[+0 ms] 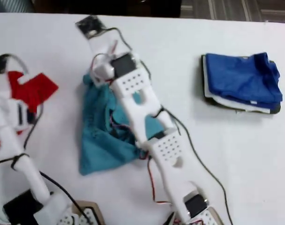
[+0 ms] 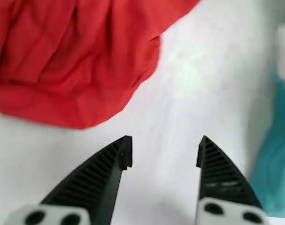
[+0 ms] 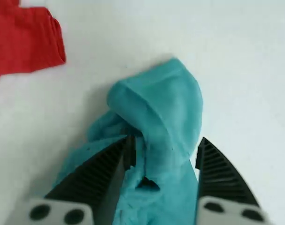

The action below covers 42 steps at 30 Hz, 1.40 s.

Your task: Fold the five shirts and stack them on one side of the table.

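A: Where's the crumpled teal cloth shirt (image 1: 102,140)?
B: Middle of the white tabletop (image 1: 236,159). Limp and light, likely to slump, so I'd pinch its raised fold. The right claw (image 3: 165,146) straddles that, jaws apart.
A: And the left claw (image 2: 165,145)?
B: Apart too, over bare tabletop beside the rumpled red cloth shirt (image 2: 72,61).

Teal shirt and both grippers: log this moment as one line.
right gripper: open, astride teal shirt fold | left gripper: open, over bare table beside red shirt | folded stack: blue on top, apart
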Tool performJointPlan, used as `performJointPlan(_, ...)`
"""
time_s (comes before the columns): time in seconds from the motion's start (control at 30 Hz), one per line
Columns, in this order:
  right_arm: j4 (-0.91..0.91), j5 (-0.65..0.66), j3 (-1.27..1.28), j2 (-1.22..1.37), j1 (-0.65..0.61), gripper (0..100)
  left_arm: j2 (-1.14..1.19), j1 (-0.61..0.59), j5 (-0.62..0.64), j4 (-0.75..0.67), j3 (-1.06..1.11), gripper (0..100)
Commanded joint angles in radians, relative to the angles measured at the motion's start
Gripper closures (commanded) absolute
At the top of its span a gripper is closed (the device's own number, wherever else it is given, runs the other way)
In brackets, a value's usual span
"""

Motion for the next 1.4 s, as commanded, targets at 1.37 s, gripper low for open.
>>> performJointPlan(1.37,0.127,0.121,-0.015,-0.047,0.134,98.0,-0.014,-0.163,-0.184,0.02,-0.001,76)
